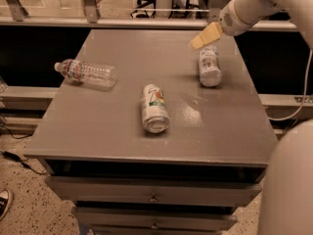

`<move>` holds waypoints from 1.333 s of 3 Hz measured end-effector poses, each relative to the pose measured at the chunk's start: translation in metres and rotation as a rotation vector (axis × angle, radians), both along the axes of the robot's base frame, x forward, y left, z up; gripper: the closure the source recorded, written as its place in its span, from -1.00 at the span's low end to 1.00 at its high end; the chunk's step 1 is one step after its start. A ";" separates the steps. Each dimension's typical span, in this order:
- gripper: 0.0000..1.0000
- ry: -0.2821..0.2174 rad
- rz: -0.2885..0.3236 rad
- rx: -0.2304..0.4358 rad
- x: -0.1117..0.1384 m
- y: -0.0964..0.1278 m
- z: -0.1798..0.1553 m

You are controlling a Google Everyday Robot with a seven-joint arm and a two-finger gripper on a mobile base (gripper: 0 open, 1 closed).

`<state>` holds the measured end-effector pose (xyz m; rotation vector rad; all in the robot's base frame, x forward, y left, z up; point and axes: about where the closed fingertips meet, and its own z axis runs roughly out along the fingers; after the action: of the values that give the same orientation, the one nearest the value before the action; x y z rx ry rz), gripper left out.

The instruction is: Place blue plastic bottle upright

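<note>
Robot lab: fingers (205, 35) above drawer cabinet (151, 198)

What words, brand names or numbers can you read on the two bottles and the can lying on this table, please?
Nothing can be quoted; no text is readable.
Blue bottle, white label: dark print, too blurred to read.
Can: green and orange markings, no letters readable.
Clear bottle, reddish-blue label: too small to read.
Pincer, hovering just above the blue bottle's far end: no markings visible.
</note>
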<state>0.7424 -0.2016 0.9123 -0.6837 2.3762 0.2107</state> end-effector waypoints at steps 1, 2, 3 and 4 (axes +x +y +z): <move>-1.00 0.114 -0.152 -0.054 0.031 0.007 -0.046; -1.00 0.187 -0.232 -0.100 0.040 0.013 -0.072; -1.00 0.205 -0.286 -0.143 0.040 0.004 -0.073; -1.00 0.241 -0.322 -0.188 0.035 -0.008 -0.073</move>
<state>0.7770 -0.2098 0.8389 -0.3651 2.7212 -0.0743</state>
